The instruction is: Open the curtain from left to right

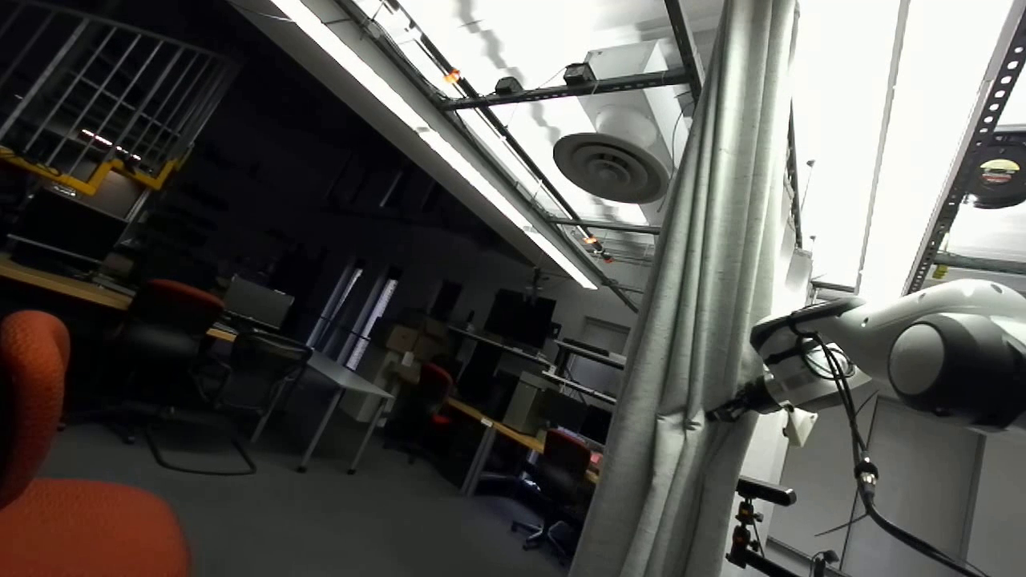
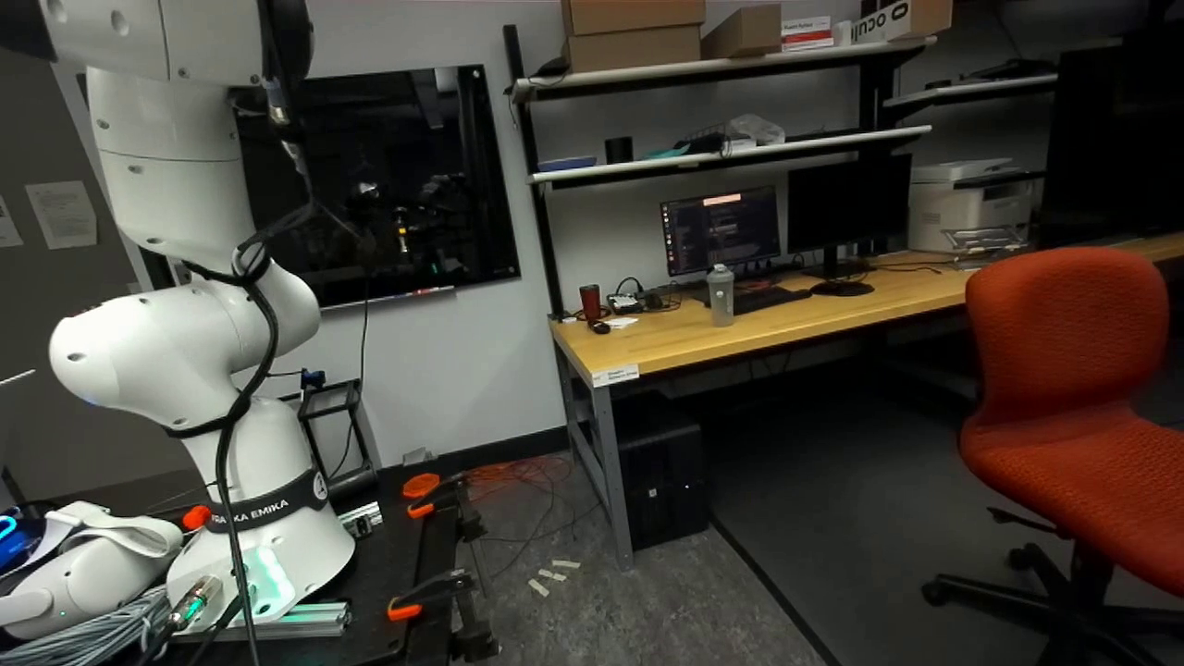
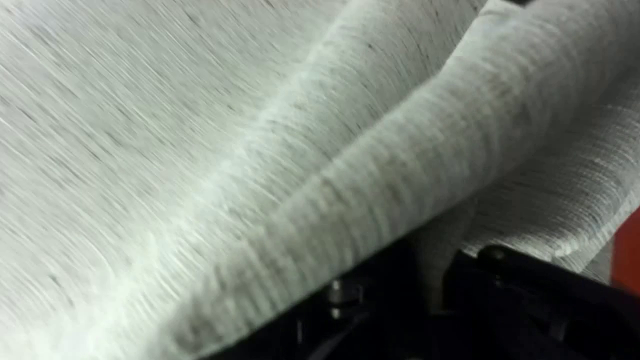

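The curtain (image 1: 725, 184), pale grey-white with long folds, hangs from top to bottom of an exterior view. My gripper (image 1: 712, 415) meets it from the right, and creases in the cloth gather at the fingertips. It is shut on a pinch of this fabric. In the wrist view the curtain (image 3: 210, 125) fills most of the picture, with a thick fold running diagonally over part of the gripper. Dark fingers (image 3: 505, 285) show low in that view with cloth between them; the tips are hidden by fabric and shadow.
A camera on a stand (image 1: 765, 490) is close to the curtain's right side, below the gripper. Cables (image 1: 854, 433) hang from the arm. The arm's base (image 2: 268, 546) stands on a black table beside a white headset (image 2: 92, 573). A desk (image 2: 786, 324) and orange chair (image 2: 1064, 342) are farther off.
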